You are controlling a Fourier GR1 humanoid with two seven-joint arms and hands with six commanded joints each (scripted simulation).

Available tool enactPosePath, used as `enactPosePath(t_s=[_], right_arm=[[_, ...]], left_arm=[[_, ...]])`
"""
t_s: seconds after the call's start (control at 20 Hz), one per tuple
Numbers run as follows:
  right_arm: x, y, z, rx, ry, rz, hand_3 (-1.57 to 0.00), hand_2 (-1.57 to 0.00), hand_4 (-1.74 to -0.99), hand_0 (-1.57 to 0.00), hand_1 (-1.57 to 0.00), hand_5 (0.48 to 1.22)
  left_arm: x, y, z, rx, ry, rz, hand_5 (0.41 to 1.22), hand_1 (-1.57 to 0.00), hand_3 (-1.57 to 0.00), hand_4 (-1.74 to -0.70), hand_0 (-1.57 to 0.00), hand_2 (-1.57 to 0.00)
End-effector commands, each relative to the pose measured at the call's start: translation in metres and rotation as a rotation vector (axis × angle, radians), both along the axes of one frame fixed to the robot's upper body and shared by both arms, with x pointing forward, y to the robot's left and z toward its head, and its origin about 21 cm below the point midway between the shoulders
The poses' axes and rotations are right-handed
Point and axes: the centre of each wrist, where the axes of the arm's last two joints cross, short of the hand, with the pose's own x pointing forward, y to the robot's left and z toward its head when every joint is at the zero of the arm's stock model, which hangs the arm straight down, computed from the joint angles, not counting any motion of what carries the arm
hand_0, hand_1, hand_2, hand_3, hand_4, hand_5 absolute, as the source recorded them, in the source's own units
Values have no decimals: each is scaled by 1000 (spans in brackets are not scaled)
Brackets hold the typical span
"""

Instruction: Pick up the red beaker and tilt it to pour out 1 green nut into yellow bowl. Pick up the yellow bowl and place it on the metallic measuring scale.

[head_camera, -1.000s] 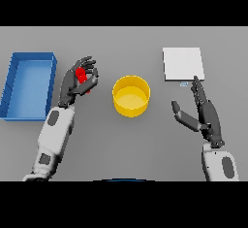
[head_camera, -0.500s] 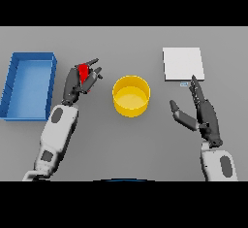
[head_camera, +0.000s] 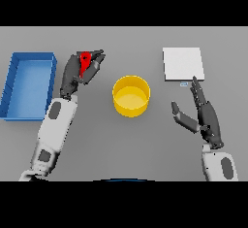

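Observation:
My left hand (head_camera: 77, 73) is shut on the red beaker (head_camera: 85, 61) and holds it up, left of the yellow bowl (head_camera: 131, 95). The beaker is mostly hidden by the fingers, and I cannot see any green nut. The bowl stands at the table's middle. The metallic measuring scale (head_camera: 182, 64), a pale square plate, lies at the back right. My right hand (head_camera: 204, 114) is open with straight fingers, to the right of the bowl and in front of the scale, touching neither.
A blue bin (head_camera: 13, 86) stands at the left edge of the table, just left of my left arm.
My left hand has lifted the red beaker and carried it further from me and slightly right. The right hand has barely moved.

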Motion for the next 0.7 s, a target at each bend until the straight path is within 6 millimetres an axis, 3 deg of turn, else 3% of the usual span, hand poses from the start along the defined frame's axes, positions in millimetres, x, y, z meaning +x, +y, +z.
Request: enactPosePath(t_s=[0.0, 0.1, 0.4, 0.65], right_arm=[[1, 3, -1, 0, 9, -1, 1, 1, -1285, 1, 1, 662], [4, 7, 1, 2, 1, 6, 1, 1, -1277, 1, 1, 664], [3, 10, -1, -5, 16, 3, 1, 1, -1274, 1, 1, 683], [2, 5, -1, 4, 21, 0, 1, 1, -1276, 1, 1, 689]], left_arm=[[1, -1, 7, 33, 5, -1, 1195, -1562, -1554, -1545, -1562, -1562], [-1, 5, 15, 137, -2, -14, 1174, -1565, -1560, -1616, -1565, -1565], [0, 9, 32, 276, -11, -44, 1131, -1566, -1562, -1641, -1566, -1566], [7, -7, 55, 641, -66, -146, 1133, -1569, -1568, -1708, -1569, -1569]])
